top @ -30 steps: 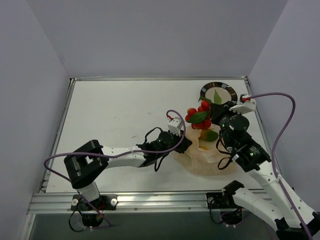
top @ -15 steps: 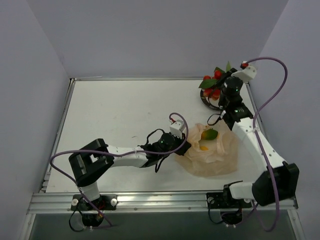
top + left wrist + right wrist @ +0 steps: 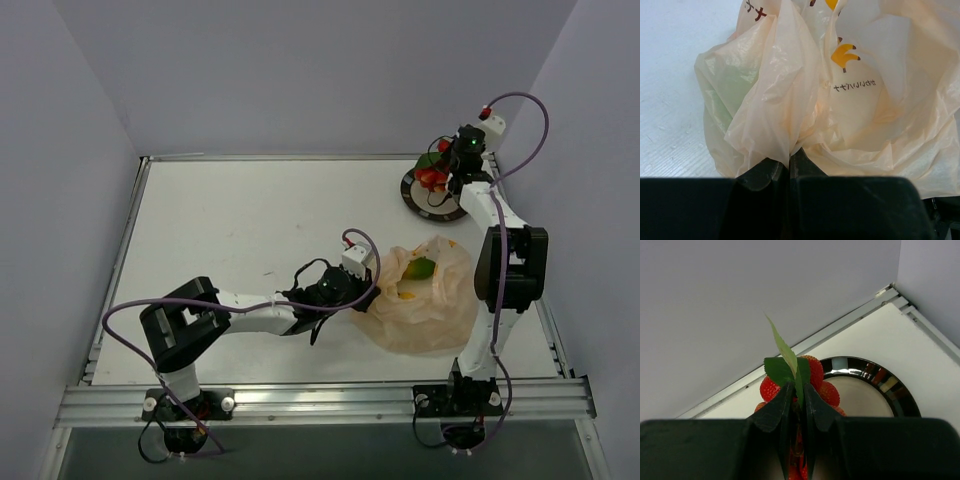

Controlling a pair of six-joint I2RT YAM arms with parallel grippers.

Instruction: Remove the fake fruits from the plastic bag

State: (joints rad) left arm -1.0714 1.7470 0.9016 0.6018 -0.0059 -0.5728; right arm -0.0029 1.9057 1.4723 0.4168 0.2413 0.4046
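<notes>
My right gripper [image 3: 447,170] [image 3: 799,390] is shut on the red berry cluster [image 3: 815,377] by its green leaf and holds it over the dark-rimmed plate [image 3: 436,200] [image 3: 880,382] at the back right. The berry cluster [image 3: 432,177] shows red at the plate's far edge. My left gripper [image 3: 370,285] [image 3: 789,162] is shut on a fold of the pale-orange plastic bag [image 3: 425,300] [image 3: 850,95] at its left edge. Inside the open bag lie an orange-green mango [image 3: 420,268] and a small yellow fruit [image 3: 406,294]. A green fruit [image 3: 727,85] shows faintly through the bag.
The table's back rail [image 3: 300,157] and right rail [image 3: 545,300] run close to the plate. The grey walls stand just behind the plate. The right arm's purple cable [image 3: 525,130] loops above it.
My right gripper carried the berry cluster from above the bag to the back right and down over the plate. My left gripper kept its hold on the bag, which opened wider.
</notes>
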